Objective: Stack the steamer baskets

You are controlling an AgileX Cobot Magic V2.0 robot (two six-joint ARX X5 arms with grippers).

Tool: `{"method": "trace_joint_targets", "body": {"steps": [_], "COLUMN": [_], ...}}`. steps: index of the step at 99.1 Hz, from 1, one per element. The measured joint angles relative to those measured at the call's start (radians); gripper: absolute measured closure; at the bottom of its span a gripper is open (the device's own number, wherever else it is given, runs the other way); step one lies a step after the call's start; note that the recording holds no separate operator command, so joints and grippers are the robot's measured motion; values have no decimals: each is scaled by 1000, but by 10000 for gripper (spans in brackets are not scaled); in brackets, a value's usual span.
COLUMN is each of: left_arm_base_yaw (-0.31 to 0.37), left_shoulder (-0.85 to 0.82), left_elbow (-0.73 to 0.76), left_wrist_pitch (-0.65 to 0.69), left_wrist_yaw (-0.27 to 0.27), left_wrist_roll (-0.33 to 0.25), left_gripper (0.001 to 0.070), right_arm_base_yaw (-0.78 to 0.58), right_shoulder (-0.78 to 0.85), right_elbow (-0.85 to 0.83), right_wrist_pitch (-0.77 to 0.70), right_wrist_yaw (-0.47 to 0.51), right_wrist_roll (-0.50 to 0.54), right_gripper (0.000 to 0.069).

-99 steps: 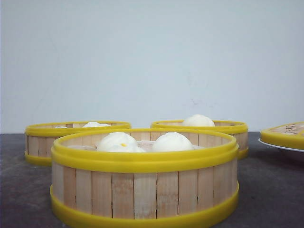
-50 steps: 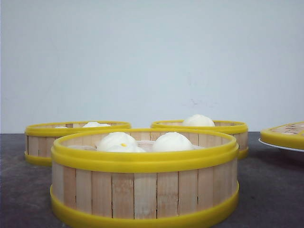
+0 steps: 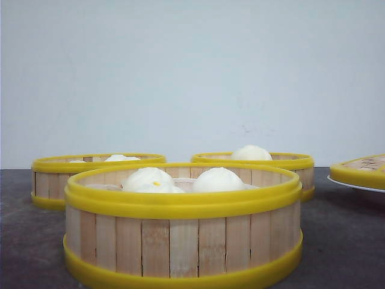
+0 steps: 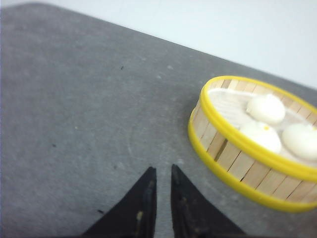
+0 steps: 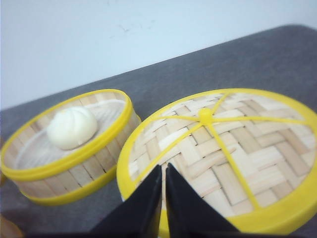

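A: Dark grey bench (image 3: 343,241) under everything?

B: Yes. Bearing three round, shallow steamer baskets of pale bamboo slats with thick yellow plastic rims, all apart, none stacked yet. Nearest basket (image 3: 183,241) at front centre, left rear basket (image 3: 54,180) and right rear basket (image 3: 304,177) behind it.

A: Next in size?

B: Flat woven bamboo lid with a yellow rim (image 3: 361,171), on a white plate (image 3: 349,185), off to the right. Then white steamed buns (image 3: 216,179) inside the baskets.

A: And the arms?

B: Left gripper (image 4: 162,171) low over bare bench near one basket, black jaws narrowed to a slit, holding nothing. Right gripper (image 5: 164,168) above the lid's edge, jaws likewise nearly closed and empty.

A: Handling?

B: Probably light and fairly stiff, yet prone to cracking at the slats under a hard squeeze. Smooth plastic rims, perhaps slippery. Best taken at the wall just under the top rim, one jaw inside, one outside, clear of the soft buns. Kept level, to stop any rolling.

A: Any writing?

B: None readable anywhere. No labels, no brands.
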Motion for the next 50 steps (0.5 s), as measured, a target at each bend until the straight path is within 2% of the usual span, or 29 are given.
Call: {"method": "trace_joint_targets", "body": {"steps": [8, 32, 50], "left_arm_base_yaw": [0, 0, 0], "left_shoulder": [0, 0, 59], "left_elbow": [-2, -9, 107], "left_wrist_pitch": [6, 110, 101], "left_wrist_yaw": [0, 13, 43], "left_wrist_roll": [-34, -87, -122], "left_gripper": [683, 685, 685], "right_arm_base_yaw": [0, 0, 0], "right_shoulder": [0, 11, 130], "right_elbow": [0, 12, 175], "right_wrist_pitch": [1, 17, 12], "right_wrist_yaw": [0, 8, 8], "right_wrist_roll": [45, 225, 255], "right_gripper": [681, 681, 682]}}
